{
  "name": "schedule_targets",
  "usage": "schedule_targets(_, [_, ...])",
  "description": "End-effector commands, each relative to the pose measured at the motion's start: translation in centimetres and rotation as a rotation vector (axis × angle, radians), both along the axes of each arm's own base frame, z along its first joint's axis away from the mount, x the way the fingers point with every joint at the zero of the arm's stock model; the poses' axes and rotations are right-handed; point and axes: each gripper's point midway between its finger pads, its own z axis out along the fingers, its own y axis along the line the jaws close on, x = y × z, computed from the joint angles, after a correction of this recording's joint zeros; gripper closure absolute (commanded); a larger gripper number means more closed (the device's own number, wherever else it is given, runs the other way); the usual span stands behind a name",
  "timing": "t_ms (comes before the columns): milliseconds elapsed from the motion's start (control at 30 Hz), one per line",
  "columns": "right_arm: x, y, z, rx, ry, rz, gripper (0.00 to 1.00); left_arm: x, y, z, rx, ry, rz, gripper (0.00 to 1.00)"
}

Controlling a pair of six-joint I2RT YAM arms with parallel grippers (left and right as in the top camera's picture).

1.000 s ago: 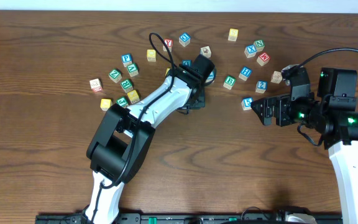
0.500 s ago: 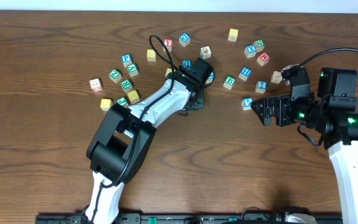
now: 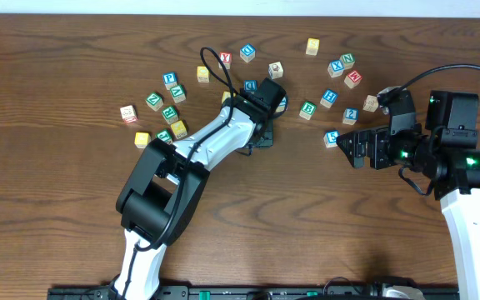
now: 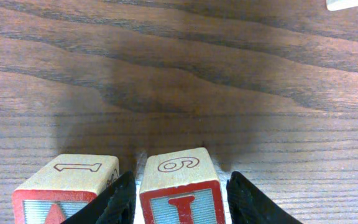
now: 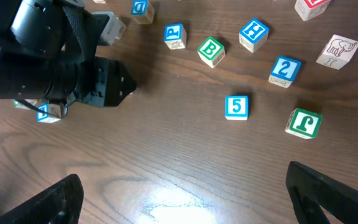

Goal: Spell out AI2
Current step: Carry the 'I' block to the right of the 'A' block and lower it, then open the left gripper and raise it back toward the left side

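1. The left hand [image 4: 182, 178] is seen low over the desk [image 4: 179, 74], near the middle of the scattered blocks in the overhead view.
2. Its fingers [image 4: 118, 200] are set at both sides of the I block [image 4: 180, 190]; the hand is judged part open around it.
3. The I block is stood upright on the desk, just beside the A block [image 4: 64, 186] on its left, with one finger lodged between the two.
4. The right hand [image 5: 185, 174] is held above the desk with its fingers spread wide apart and nothing between them.
5. The 2 block [image 5: 284, 69] is found well apart from the A and I pair, near the 5 block [image 5: 236, 106] and ahead of the right hand.
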Motion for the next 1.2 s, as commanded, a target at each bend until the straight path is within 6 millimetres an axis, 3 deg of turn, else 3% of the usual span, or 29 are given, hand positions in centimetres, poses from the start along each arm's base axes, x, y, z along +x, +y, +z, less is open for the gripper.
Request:
schedule_targets(0, [0.2,0.1,0.9,0.004,-0.025,0.011,0.01,-0.3,0.0,-0.2,-0.007,0.015,-0.008,0.53])
schedule_targets(400, [0.2,0.1,0.9,0.004,-0.026,0.011,0.01,0.2,-0.1,0.5,-0.013,-0.003,-0.011,0.53])
schedule_targets(1167, [0.2,0.1,0.9,0.004,-0.026,0.011,0.01,1.7,-0.8,6.3,-0.050,-0.145,-0.093,0.53])
